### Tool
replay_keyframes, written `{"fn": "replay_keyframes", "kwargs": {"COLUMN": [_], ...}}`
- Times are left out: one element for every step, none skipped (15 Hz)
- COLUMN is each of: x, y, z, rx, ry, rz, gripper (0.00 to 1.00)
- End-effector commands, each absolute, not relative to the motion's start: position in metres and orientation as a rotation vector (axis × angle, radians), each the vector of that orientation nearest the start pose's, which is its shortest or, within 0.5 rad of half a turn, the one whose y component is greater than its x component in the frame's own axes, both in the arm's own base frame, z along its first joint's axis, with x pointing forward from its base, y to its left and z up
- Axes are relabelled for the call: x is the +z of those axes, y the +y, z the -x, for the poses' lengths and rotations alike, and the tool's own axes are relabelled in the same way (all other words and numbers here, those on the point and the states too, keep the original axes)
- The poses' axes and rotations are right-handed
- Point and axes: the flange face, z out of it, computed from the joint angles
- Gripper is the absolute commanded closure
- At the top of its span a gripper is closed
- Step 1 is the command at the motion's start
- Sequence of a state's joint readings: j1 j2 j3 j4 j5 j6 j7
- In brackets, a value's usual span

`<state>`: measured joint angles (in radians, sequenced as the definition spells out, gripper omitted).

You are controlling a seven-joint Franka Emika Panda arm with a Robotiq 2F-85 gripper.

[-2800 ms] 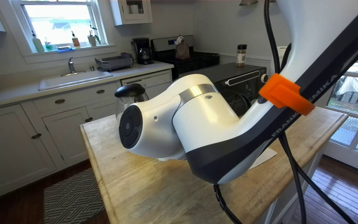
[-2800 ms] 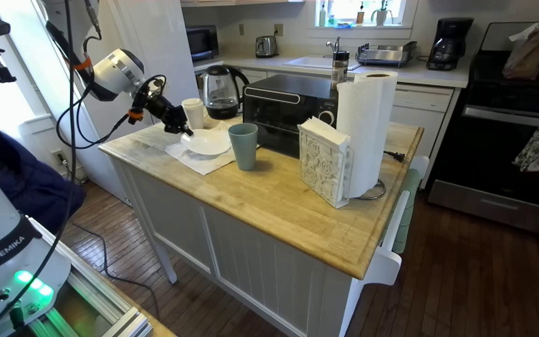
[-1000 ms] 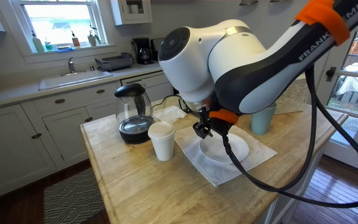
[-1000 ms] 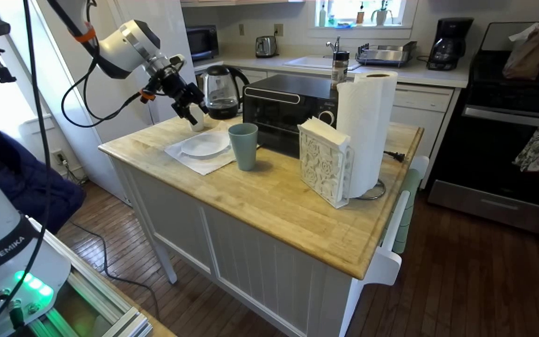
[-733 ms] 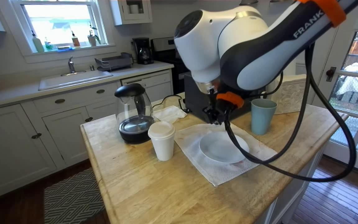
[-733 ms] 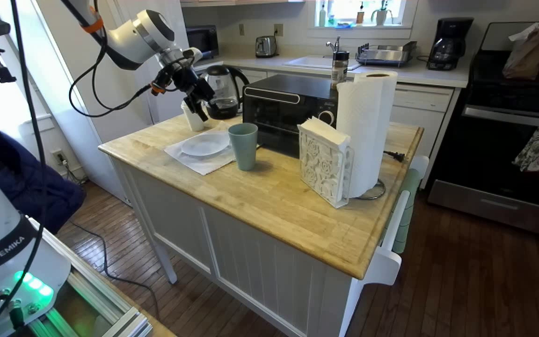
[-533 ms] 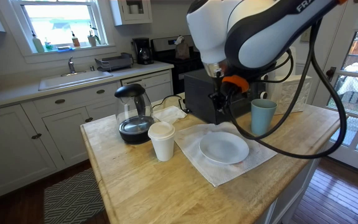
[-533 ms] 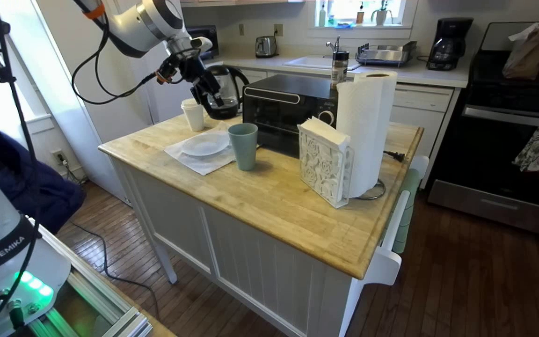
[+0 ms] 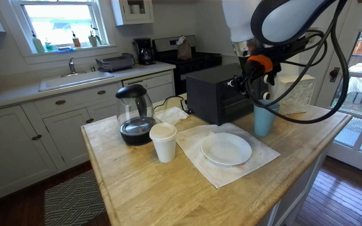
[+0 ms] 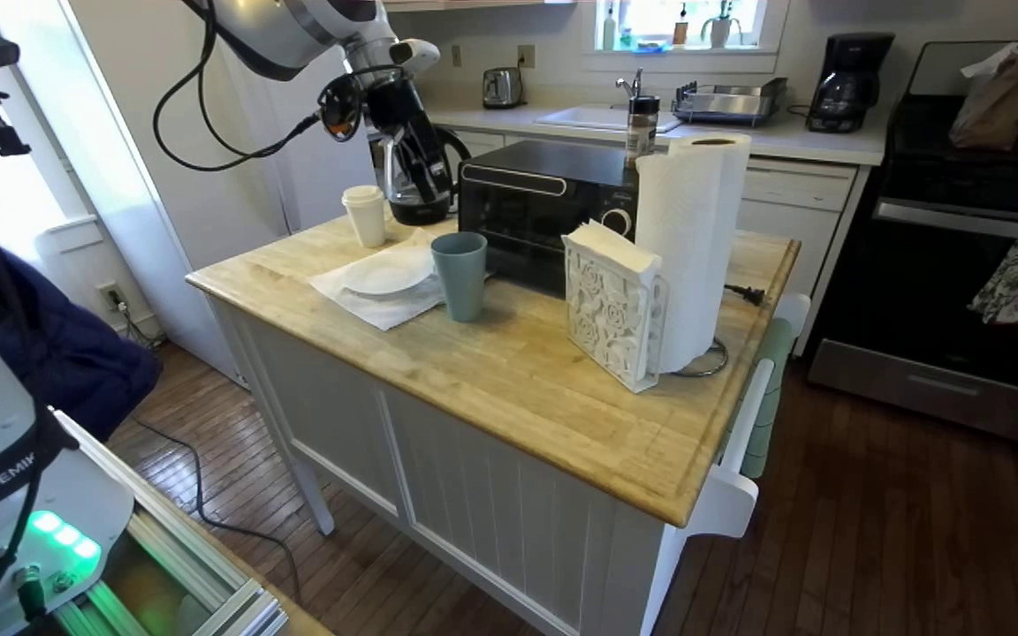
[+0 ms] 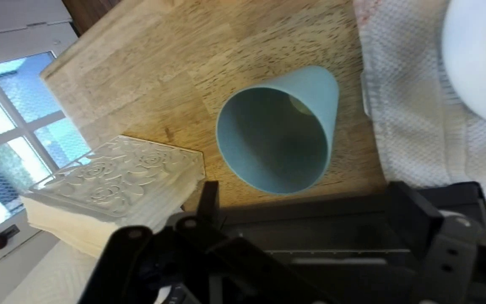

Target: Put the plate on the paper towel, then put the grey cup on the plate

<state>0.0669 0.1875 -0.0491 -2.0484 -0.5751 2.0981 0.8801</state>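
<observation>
Since the earlier frames our gripper [image 11: 310,202] has risen away from the plate [image 9: 226,149] and swung toward the grey cup [image 9: 263,124], while plate, cup and paper towel [image 9: 217,177] have kept their places over the last second.

In an exterior view we see the plate lying on the paper towel, so we judge the first half done and the reach for the cup in hand. The cup stands upright on the wooden tabletop [image 9: 156,194], just beside the paper towel, and the cables [image 9: 309,121] loop in front of its mouth; whether they touch it we cannot tell.

In an exterior view the gripper hangs before the kettle [image 10: 416,215], with the toaster oven [image 10: 544,216] next along. Against so much black we cannot read how far it is spread there. We should keep clear of the toaster oven, which stands close to the cup.

In the wrist view the fingers [image 11: 414,210] are released and spread apart, wider than the cup's mouth as it appears, with nothing held between them. They seem not to touch the cup, whose mouth shows nearer one finger than the other. To do this well, we should shift until it sits midway, descend so both fingers straddle the wall, and squeeze gently below the rim, where the flare should help against slipping. Then we would lift straight, clear the plate's edge and set the cup down centred before letting go.
</observation>
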Motion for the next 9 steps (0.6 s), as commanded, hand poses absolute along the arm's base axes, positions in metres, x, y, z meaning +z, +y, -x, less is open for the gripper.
{"fn": "replay_keyframes", "kwargs": {"x": [0.345,0.339,0.334,0.328,0.322,0.318,0.313,0.310,0.306], "y": [-0.048,-0.057,-0.065,-0.073,-0.080,-0.086,-0.092,-0.097,-0.101], "z": [-0.554,-0.553,-0.551,-0.550,-0.548,-0.546,-0.543,-0.541,-0.539], "rx": [-0.192,-0.195,-0.202,-0.192,-0.183,-0.169,-0.156,-0.141,-0.131], "ry": [1.022,1.018,1.011,1.020,1.028,1.033,1.044,1.048,1.050], "rz": [3.431,3.415,3.395,3.373,3.358,3.344,3.332,3.321,3.310], "gripper": [0.00,0.00,0.00,0.00,0.00,0.00,0.00,0.00,0.00]}}
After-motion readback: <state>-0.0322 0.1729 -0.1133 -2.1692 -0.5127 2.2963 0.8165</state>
